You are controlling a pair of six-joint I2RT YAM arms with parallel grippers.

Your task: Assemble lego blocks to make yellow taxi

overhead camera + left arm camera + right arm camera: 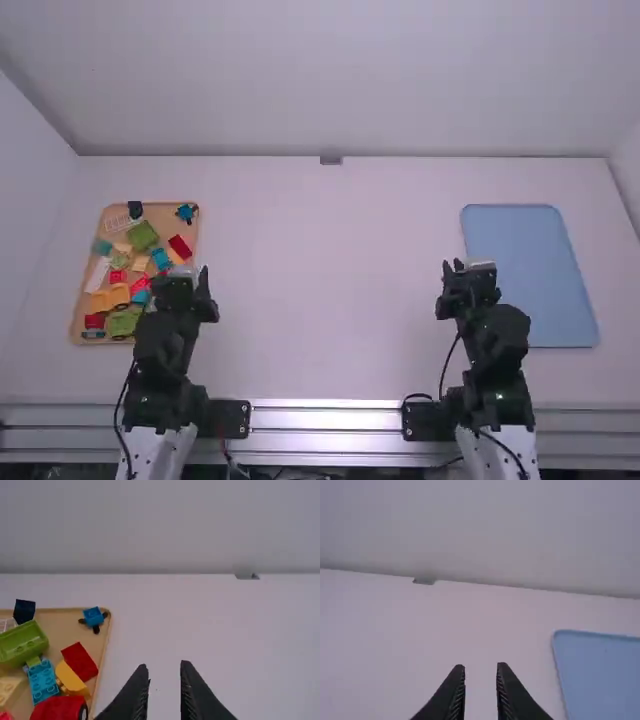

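Jumbled blocks lie in the tan tray [60,630]: a dark blue block [24,611] by its far rim; hollow green block [22,644], studded blue block [43,681], rounded yellow block [71,678] and slanted red block [80,662] nearer.

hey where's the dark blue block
High view, left side: the dark blue block sits at the far edge of the tan tray, beside the white grid piece.

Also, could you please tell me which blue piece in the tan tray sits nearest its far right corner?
The small bright blue one with black stubs sticking out; the dark blue block lies farther left in the tray.
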